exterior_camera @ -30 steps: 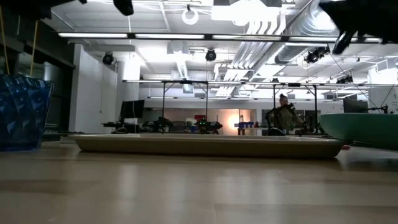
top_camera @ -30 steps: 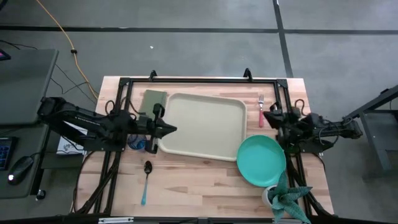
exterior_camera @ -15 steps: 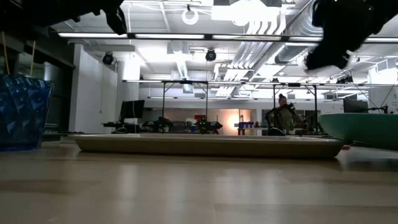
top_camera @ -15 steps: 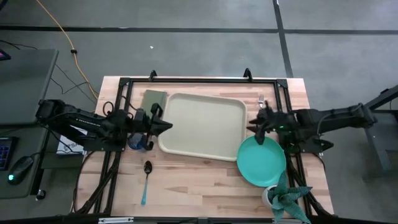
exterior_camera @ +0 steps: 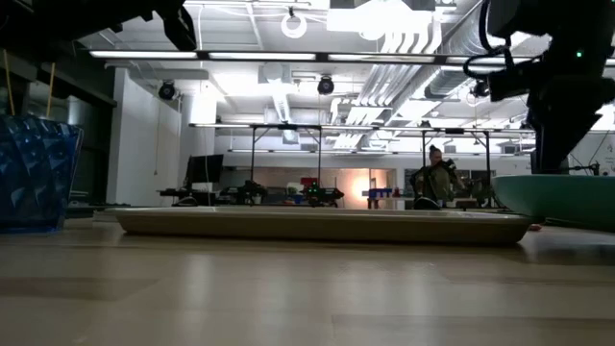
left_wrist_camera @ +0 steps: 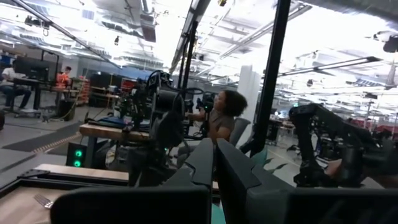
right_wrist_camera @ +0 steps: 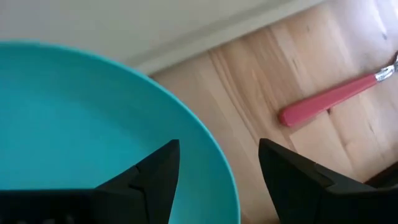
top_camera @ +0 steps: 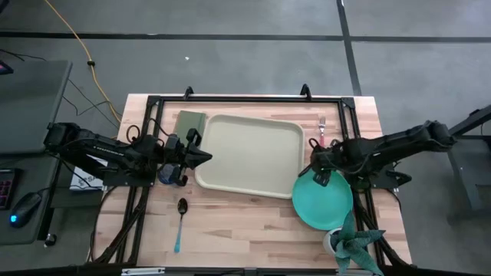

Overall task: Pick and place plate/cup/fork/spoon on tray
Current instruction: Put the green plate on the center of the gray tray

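The beige tray (top_camera: 249, 153) lies mid-table, shown edge-on in the low view (exterior_camera: 317, 225). The teal plate (top_camera: 324, 203) rests flat on the wood at the tray's near right corner. My right gripper (top_camera: 317, 167) is open, low over the plate's far left rim (right_wrist_camera: 219, 167), with one finger above the plate's inside and one outside it. The pink-handled fork (top_camera: 322, 135) lies on the table beyond it. The teal-handled spoon (top_camera: 179, 224) lies near the front left. The dark-blue cup (exterior_camera: 34, 173) stands upright left of the tray. My left gripper (top_camera: 209, 157) is shut above the tray's left rim.
An olive-green flat rectangle (top_camera: 189, 123) lies at the tray's far left corner. A potted plant (top_camera: 349, 244) stands at the near right edge, close to the plate. Black frame rails (top_camera: 245, 100) run along the far side. A person (exterior_camera: 437, 178) sits in the room behind.
My right gripper has come down onto the plate's far left rim, opening its fingers on the way. My left gripper has drawn back a little toward the left edge. Plate, fork, spoon, cup and tray have stayed put.
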